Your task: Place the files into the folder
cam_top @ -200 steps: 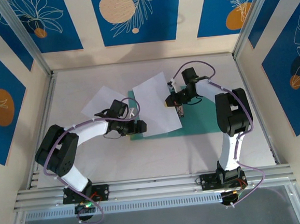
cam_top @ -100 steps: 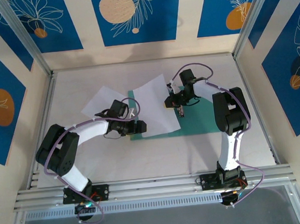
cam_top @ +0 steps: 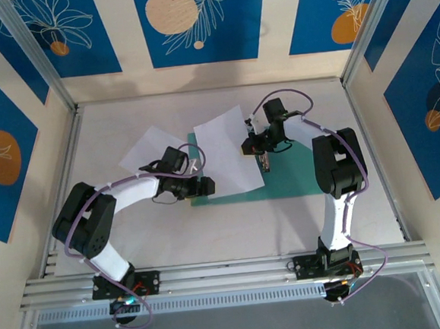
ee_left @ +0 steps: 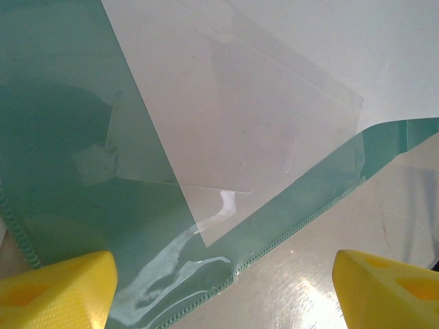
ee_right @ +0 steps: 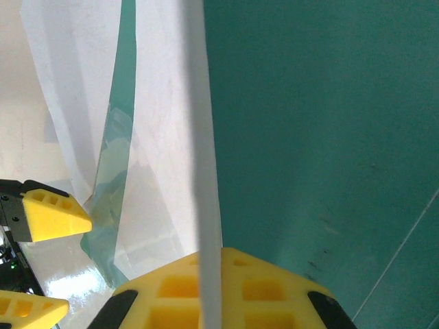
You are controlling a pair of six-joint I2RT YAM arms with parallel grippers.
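A thin flat teal-green card folder (cam_top: 293, 175) lies in the middle of the pale table (cam_top: 247, 223), its long side running left to right. A thin white rectangular paper sheet (cam_top: 227, 152) rests across the folder's left part, and its far edge reaches past the folder's far side. A second white paper sheet (cam_top: 144, 149) lies on the table to the left of the folder, partly under the left arm.

The right gripper (cam_top: 264, 159) sits over the folder at the first sheet's right edge. In the right wrist view its yellow jaws (ee_right: 209, 288) are pinched together on that edge, which rises up between them, off the teal-green folder (ee_right: 309, 103) to its right. The rest of the sheet (ee_right: 164, 137) falls away to the left.

The left gripper (cam_top: 206, 186) is low at the folder's near left corner. In the left wrist view its yellow fingertips (ee_left: 55, 288) stand wide apart with nothing between them, the gripper (ee_left: 223, 291) above the folder's stitched near edge. Beyond it the folder's glossy surface (ee_left: 62, 103) and the white sheet (ee_left: 240, 123) spread out, the sheet's corner close to that edge. The same fingertips (ee_right: 48, 212) show at the left of the right wrist view.
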